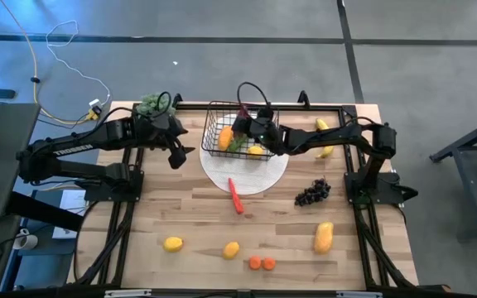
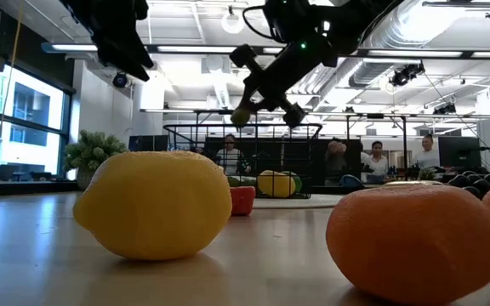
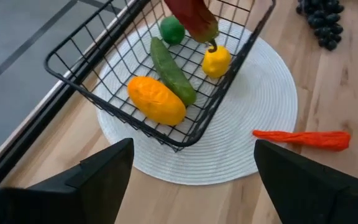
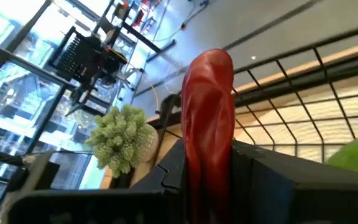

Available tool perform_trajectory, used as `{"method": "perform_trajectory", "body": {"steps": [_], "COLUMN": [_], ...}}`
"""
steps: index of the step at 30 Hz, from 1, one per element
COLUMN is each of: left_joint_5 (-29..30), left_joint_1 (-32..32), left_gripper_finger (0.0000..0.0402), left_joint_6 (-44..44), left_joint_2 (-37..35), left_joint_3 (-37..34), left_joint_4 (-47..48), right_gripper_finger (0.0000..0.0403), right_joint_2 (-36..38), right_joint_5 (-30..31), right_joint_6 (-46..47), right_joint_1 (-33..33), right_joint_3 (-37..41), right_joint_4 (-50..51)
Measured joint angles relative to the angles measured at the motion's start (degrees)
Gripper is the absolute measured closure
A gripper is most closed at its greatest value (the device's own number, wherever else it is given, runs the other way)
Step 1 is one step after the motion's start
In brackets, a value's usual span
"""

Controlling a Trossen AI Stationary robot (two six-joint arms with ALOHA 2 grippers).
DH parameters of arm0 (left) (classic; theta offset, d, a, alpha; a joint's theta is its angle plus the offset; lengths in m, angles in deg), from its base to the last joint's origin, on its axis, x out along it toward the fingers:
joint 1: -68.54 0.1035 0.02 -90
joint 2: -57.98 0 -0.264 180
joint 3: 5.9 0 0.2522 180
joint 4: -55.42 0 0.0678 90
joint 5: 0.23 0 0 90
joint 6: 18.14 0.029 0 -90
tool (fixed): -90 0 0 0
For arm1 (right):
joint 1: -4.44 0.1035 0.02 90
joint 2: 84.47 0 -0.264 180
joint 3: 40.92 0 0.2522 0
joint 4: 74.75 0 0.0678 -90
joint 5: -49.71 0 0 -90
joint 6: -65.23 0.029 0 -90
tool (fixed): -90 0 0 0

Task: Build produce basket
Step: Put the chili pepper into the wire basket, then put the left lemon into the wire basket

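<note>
Two matte black arms w/ boxy jointed links, left arm (image 1: 73, 153) w/ white lettering along upper link, right arm (image 1: 350, 136) plain, thin black cable looped above its wrist, chunky flat black fingers (image 3: 104, 171), angular edges

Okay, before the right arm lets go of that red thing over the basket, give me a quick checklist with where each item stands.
1. Right hand shut on the red chilli: ok.
2. Right hand above the basket, not outside its rim: ok in the high view.
3. Free floor space in the basket beside the orange mango, cucumber and small yellow piece: ok.
4. Basket sitting flat on the white plate: ok.
5. Left hand open and off to the basket's side: ok.
6. Exact height of the chilli above the basket floor: cannot tell.
</note>
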Motion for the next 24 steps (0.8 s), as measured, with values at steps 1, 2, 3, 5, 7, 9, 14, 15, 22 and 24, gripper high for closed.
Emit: {"method": "perform_trajectory", "body": {"steps": [1, 2, 3, 5, 7, 9, 14, 15, 22, 24], "left_joint_5": [-0.01, 0.08, 0.39, 0.45, 0.45, 0.45, 0.63, 0.72, 2.25, 2.31], "left_joint_1": [0.0, 0.0, 0.0, 0.0, 0.0, 0.0, 0.01, 0.04, 1.39, 2.02], "left_gripper_finger": [0.0077, 0.0075, 0.0072, 0.0065, 0.0055, 0.0044, 0.0019, 0.0016, 0.0009, 0.0009], "left_joint_6": [-0.17, -0.19, -0.23, -0.28, -0.28, -0.28, -0.28, -0.28, -0.3, -0.3], "left_joint_2": [0.0, 0.0, 0.12, 0.57, 1.13, 1.88, 3.81, 4.14, 4.69, 4.49], "left_joint_3": [0.0, 0.0, 0.0, 0.0, 0.01, 0.0, 0.0, 0.0, 0.0, 0.0], "left_joint_4": [0.23, 0.41, 0.4, 0.36, 0.36, 0.36, 0.5, 0.65, 0.61, 0.68], "right_gripper_finger": [0.0358, 0.0358, 0.0357, 0.0356, 0.0348, 0.0335, 0.0286, 0.0277, 0.0253, 0.0255], "right_joint_2": [0.0, 0.0, 0.0, 0.0, 0.0, 0.0, 0.0, 0.0, 0.15, 0.15], "right_joint_5": [-0.95, -2.15, -3.67, -5.36, -5.29, -5.34, -7.22, -7.35, -6.94, -6.64], "right_joint_6": [0.93, 1.79, 2.15, 2.36, 3.02, 3.56, 3.85, 3.98, 4.87, 4.87], "right_joint_1": [-0.14, -0.3, -0.51, -0.87, -1.07, -1.35, -2.02, -2.02, -2.02, -2.02], "right_joint_3": [0.0, 0.0, 0.0, 0.0, 0.0, 0.0, 0.0, 0.0, 0.0, 0.0], "right_joint_4": [0.66, 1.31, 2.09, 3.36, 4.23, 4.27, 4.28, 4.26, 4.41, 4.97]}}
